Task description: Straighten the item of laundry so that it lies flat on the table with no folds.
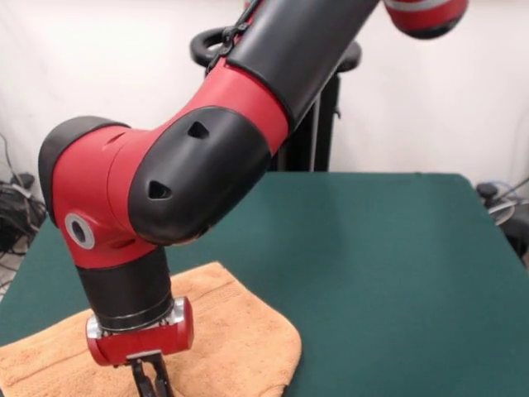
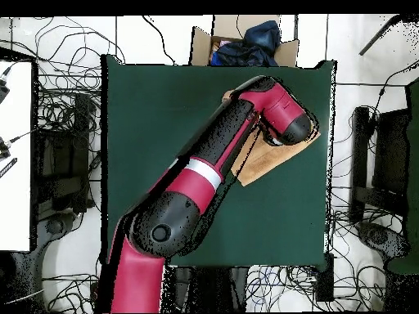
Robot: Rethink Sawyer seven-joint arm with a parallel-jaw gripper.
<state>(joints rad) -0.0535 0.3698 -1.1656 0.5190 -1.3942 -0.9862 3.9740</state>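
Peach terry towel [image 1: 231, 339] spread mostly flat near a table [image 1: 388, 273] corner, gripper [image 1: 151, 380] right over it, fingers apparently nearly closed, grip unclear

The red and black arm [image 1: 190, 157] reaches down from above, bent sharply at a bulky elbow joint, its forearm dropping almost vertical. The wrist ends in a red block, the claw [image 1: 152, 379] pointing straight down at the frame's bottom edge. Its two dark fingers [image 1: 159, 374] hang close together, tips cut off.
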